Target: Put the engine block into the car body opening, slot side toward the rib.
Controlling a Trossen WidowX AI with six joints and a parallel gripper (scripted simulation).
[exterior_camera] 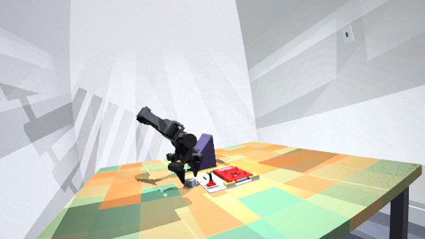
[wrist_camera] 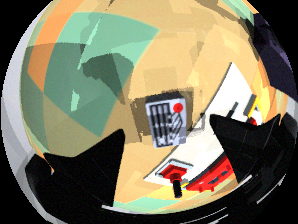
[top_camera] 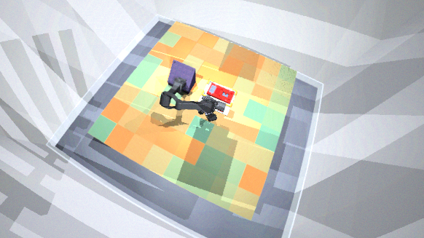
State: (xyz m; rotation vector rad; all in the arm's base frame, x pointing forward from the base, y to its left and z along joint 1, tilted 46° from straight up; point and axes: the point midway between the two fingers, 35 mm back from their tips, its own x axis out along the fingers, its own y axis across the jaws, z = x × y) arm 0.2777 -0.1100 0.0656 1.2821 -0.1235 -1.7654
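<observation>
The engine block [exterior_camera: 190, 183] [wrist_camera: 166, 122] is a small grey block with dark slots and a red dot on top. It sits on the table beside the white plate, apart from the car body. My gripper [exterior_camera: 189, 180] [wrist_camera: 168, 125] is open and empty, its fingertips low on either side of the block; whether they touch it, I cannot tell. The red car body [top_camera: 220, 92] [exterior_camera: 234, 173] [wrist_camera: 218, 176] lies flat, with yellow and grey parts at its edges. Its opening and rib are too small to make out. The arm hides the block in the top view.
The white plate [exterior_camera: 218, 188] [wrist_camera: 222, 92] beside the car body carries a red piece with an upright black stick [exterior_camera: 210, 182] [wrist_camera: 175, 175], close to the block and fingers. A purple wedge-shaped block [top_camera: 182, 73] [exterior_camera: 208, 152] stands near the arm's base.
</observation>
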